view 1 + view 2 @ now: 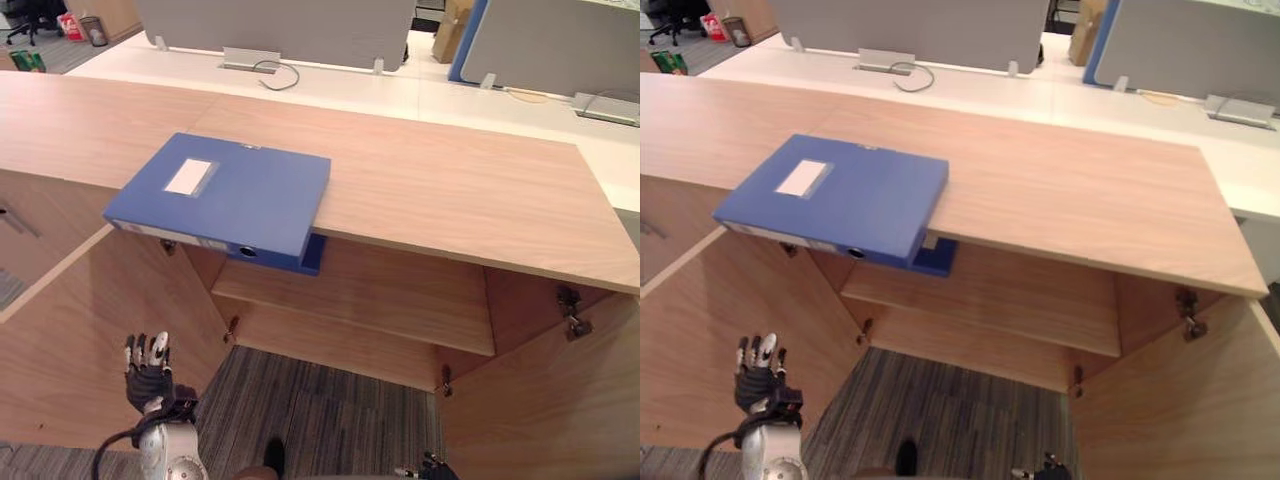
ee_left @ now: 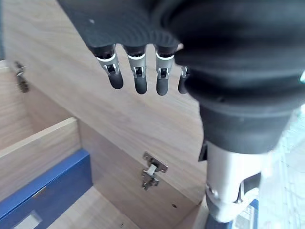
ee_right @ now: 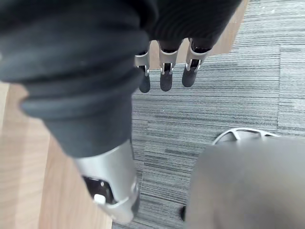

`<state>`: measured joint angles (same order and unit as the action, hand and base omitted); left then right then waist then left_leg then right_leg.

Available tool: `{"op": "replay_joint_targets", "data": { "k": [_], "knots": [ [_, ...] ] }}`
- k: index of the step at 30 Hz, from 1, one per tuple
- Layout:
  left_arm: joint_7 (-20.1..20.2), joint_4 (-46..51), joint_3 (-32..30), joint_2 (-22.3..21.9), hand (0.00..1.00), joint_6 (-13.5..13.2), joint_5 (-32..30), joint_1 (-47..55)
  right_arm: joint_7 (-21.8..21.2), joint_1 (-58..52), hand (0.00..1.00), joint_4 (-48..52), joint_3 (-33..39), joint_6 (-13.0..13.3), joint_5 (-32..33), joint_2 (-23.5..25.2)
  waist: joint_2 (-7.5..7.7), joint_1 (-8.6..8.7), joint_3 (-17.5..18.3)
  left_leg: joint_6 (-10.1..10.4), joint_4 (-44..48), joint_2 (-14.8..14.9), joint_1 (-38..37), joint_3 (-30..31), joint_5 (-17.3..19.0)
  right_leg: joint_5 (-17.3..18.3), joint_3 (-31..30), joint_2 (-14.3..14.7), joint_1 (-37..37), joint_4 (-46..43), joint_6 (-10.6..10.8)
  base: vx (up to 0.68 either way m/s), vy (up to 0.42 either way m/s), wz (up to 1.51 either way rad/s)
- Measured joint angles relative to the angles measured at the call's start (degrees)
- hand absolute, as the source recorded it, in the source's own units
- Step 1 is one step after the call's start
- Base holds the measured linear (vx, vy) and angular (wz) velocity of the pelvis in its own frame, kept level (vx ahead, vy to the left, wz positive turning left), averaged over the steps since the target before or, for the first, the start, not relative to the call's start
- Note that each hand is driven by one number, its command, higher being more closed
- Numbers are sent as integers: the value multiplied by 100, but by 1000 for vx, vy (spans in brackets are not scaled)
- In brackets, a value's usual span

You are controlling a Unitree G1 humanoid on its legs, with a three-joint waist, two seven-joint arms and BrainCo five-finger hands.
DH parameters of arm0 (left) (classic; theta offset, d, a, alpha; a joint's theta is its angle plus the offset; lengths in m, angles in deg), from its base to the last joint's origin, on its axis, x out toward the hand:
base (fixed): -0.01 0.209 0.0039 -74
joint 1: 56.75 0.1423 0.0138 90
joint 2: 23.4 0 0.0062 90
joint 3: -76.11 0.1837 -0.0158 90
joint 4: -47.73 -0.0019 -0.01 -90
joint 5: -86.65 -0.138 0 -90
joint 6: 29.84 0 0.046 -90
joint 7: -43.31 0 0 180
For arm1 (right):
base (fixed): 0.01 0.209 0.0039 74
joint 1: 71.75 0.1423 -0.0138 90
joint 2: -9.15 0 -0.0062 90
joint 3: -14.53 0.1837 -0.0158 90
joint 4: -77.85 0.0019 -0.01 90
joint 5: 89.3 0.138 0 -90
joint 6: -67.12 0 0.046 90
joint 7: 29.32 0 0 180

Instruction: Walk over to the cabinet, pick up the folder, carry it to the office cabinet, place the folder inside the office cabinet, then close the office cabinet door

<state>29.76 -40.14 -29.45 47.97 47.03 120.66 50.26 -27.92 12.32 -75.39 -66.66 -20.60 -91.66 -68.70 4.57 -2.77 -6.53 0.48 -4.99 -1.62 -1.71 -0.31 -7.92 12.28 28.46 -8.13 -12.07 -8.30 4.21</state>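
A blue folder [image 1: 225, 195] with a white label lies flat on the wooden cabinet top [image 1: 450, 190], its near end overhanging the front edge. My left hand [image 1: 148, 375] is raised low in front of the open cabinet, below the folder and apart from it, fingers [image 2: 138, 71] straight and holding nothing. My right hand [image 1: 430, 467] hangs at the bottom edge over the carpet, its fingers [image 3: 164, 71] straight and empty.
Both cabinet doors stand open, the left door [image 1: 90, 330] and the right door [image 1: 550, 400]. Inside is a wooden shelf [image 1: 370, 295]. Another blue piece [image 1: 312, 255] sits just under the top. Desks with grey screens [image 1: 280, 25] stand behind.
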Motion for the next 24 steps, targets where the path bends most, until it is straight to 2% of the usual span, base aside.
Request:
{"op": "replay_joint_targets", "data": {
  "k": [6,8,9,11,15,16,18,24],
  "knots": [
    [-648,1409,-359,-92,0,107,-1967,345,0,10,0,-195,-23,16,55,14,83,-134,63,-29,7,-24,96,65,-52,-136,-18,14,18,98,-28,-46,32,7],
    [-905,2112,-596,-117,0,323,-3160,449,1,8,0,-170,-143,18,96,0,86,-135,61,-76,-1,-63,115,111,-81,-137,-23,-7,16,103,-27,-87,38,9],
    [-979,2297,-641,-123,0,374,-3515,473,1,8,0,-170,-150,19,95,-3,85,-137,61,-79,-3,-68,114,113,-82,-140,-23,-10,10,103,-21,-98,39,9],
    [-1220,2961,-768,-110,0,437,-4704,511,1,8,0,-161,-170,22,93,-6,49,-127,40,-119,-31,-76,111,125,-62,-142,-32,-12,7,105,-19,-106,36,5],
    [-1545,3488,-783,-80,0,488,-6030,488,-3,10,0,-132,-388,95,85,-54,27,-121,35,-121,-34,-63,82,116,-93,-126,-44,7,3,170,-54,-106,26,1],
    [-1583,3517,-764,-45,0,492,-6204,467,-5,9,0,-125,-394,112,81,-56,27,-122,35,-117,-34,-57,87,109,-103,-128,-44,13,8,172,-57,-53,6,1],
    [-1691,3554,-581,288,0,544,-6737,335,-16,2,0,-158,-493,146,1,-86,30,-126,39,-79,-34,-22,96,70,-162,-144,-75,44,27,193,-72,-29,-4,-6],
    [-1862,3332,-200,1192,0,646,-7764,-332,-111,40,0,-231,-679,212,-136,-162,27,-119,126,-53,-7,107,126,-140,-205,-302,-299,183,88,349,-87,3,-31,-20]
  ]
}}
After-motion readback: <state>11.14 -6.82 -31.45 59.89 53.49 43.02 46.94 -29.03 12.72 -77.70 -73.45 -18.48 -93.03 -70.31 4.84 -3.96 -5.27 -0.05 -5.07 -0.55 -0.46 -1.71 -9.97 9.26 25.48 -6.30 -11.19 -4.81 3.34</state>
